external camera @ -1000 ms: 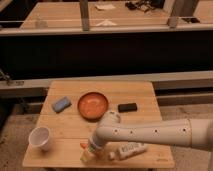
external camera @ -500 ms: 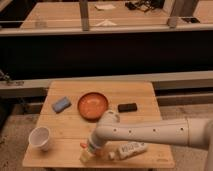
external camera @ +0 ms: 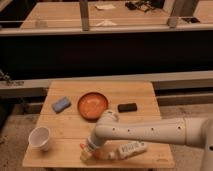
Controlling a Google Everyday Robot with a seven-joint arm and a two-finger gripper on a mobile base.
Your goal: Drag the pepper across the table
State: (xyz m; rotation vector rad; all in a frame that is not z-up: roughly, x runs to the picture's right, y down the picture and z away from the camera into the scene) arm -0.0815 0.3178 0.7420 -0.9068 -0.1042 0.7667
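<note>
Looks down on a small square table with a light wooden plank top [external camera: 145,97]. Shows a round orange bowl [external camera: 92,105] mid-table, a blue rectangular block [external camera: 61,104] left of it, a black oblong block [external camera: 127,107] right of it, a white cup [external camera: 40,138] near the front left corner. Puts the gripper [external camera: 86,153] of the white arm [external camera: 150,131] low at the front edge, a small orange-red tapered pepper [external camera: 101,154] just beside it, a white labelled tube [external camera: 131,148] beyond.
</note>
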